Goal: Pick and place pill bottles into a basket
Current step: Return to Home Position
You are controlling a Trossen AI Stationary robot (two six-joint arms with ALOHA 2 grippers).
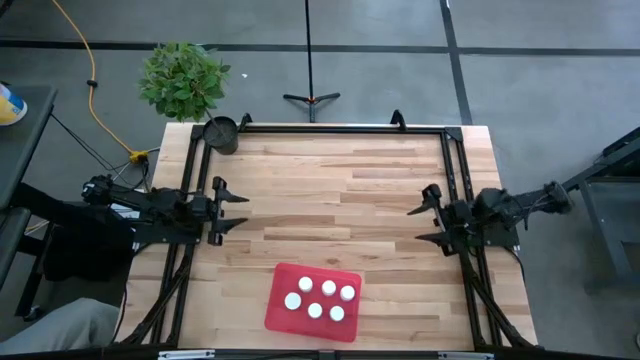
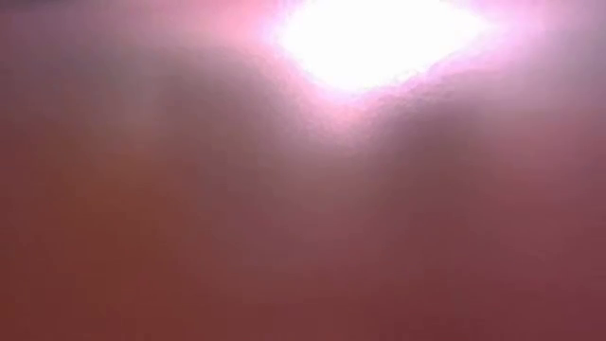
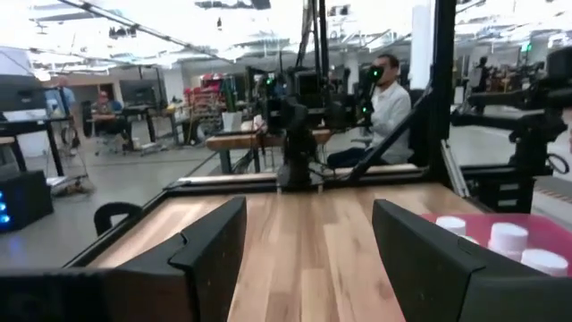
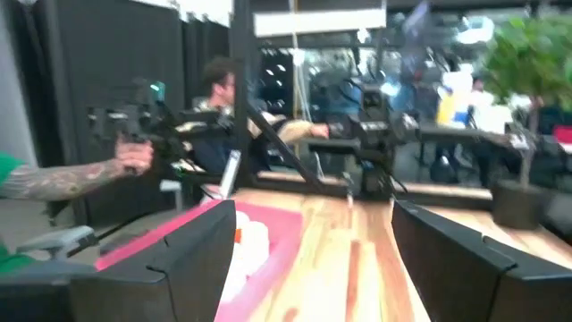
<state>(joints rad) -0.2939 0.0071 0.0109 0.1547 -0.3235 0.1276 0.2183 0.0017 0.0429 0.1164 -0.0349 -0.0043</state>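
I judge the picking finished: all six pill bottles stand in the basket, which lies by the table edge opposite the potted plant. Only parking remains. My left claw hangs near the left edge and my right claw near the right, both with fingers apart, empty and well clear of the basket.

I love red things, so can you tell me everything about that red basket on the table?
The basket is a flat red rectangular tray, plastic-looking, with rounded corners and low walls. It lies slightly askew on the wooden table, near one edge. Six white-capped bottles stand inside in two rows. Nothing else touches it.
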